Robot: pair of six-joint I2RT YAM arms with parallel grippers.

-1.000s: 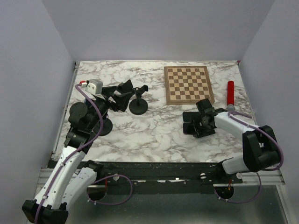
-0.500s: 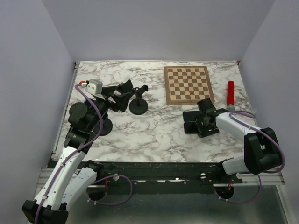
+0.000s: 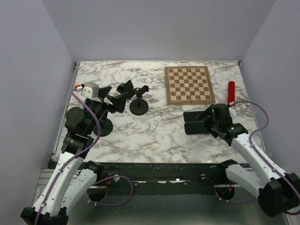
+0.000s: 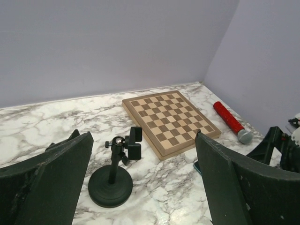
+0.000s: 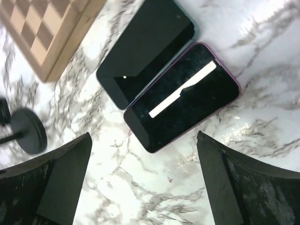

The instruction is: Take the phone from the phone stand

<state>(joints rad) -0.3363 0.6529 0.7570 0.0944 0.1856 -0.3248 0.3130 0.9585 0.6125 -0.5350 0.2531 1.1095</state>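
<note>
Right wrist: phone (image 5: 183,96) below end effector (image 5: 143,137)

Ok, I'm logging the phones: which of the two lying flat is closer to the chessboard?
The teal-edged phone; it lies next to the chessboard, with the purple-edged phone on its other side.

left arm (image 3: 56,180): white links, black joints, purple cable | right arm (image 3: 255,157): same colours | fingers (image 4: 51,183): matte black, scuffed
</note>
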